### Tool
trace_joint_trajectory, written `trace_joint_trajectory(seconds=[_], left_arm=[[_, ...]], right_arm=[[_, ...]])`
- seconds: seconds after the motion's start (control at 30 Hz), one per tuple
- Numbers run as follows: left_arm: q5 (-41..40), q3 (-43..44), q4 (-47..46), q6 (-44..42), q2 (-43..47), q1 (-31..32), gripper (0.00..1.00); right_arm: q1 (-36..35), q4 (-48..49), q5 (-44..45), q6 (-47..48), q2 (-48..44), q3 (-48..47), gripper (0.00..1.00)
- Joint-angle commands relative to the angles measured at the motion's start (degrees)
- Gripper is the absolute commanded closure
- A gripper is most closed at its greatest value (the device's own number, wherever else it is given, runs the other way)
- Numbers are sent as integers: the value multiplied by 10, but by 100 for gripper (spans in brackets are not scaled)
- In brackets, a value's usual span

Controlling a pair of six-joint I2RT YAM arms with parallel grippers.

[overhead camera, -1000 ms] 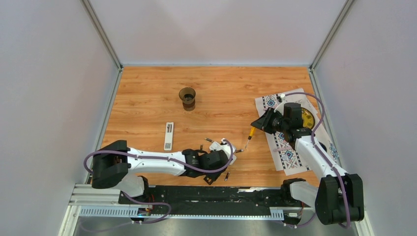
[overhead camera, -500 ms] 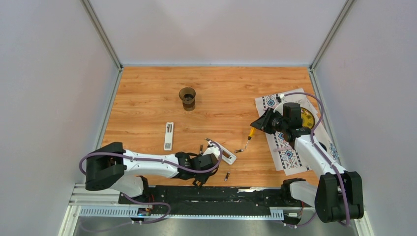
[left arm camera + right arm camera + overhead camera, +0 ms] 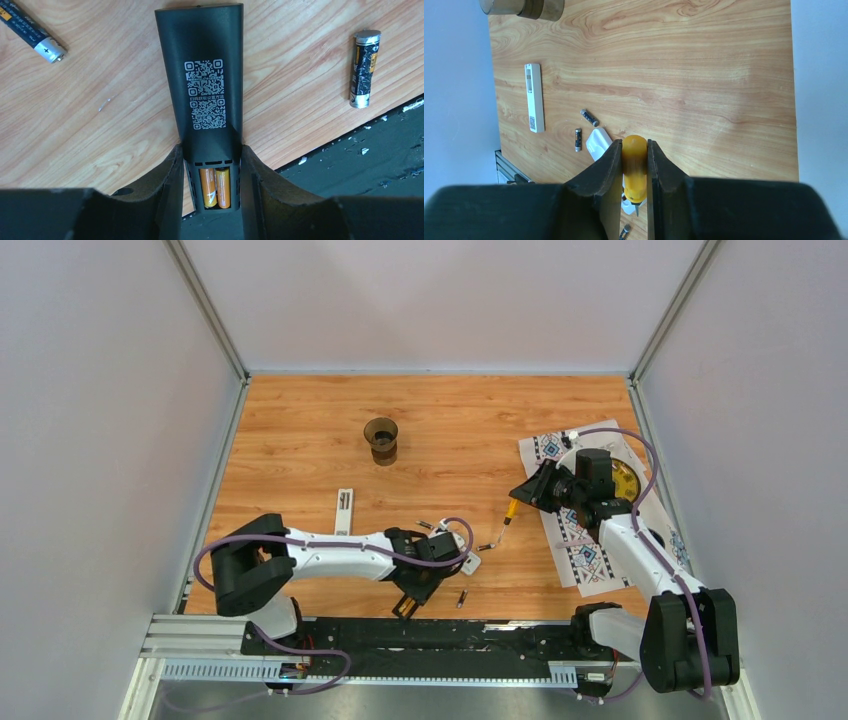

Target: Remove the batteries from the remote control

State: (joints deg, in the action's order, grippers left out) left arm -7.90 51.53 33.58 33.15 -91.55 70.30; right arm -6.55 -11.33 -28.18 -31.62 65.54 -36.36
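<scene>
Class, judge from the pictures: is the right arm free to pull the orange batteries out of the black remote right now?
Probably not. The right gripper is shut on the screwdriver, away from the black remote, and the left gripper flanks the orange batteries.

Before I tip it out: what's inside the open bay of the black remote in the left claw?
Two orange batteries lie side by side in the open bay of the black remote. The fingers of the left claw cover the bay's sides, so nothing more can be told there.
</scene>
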Motion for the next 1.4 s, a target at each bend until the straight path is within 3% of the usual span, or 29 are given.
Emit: trace_joint_trajectory(seconds=[0.0, 0.93, 1.37], left_arm=[[-39, 49, -151, -44, -52, -29, 84], [-17, 130, -148, -66, -80, -76, 84], [-13, 181, -117, -90, -138, -88, 80]], right_arm=[[3, 10, -5, 9, -3, -22, 100], [2, 16, -6, 10, 7, -21, 100], [2, 9, -5, 10, -1, -21, 100]])
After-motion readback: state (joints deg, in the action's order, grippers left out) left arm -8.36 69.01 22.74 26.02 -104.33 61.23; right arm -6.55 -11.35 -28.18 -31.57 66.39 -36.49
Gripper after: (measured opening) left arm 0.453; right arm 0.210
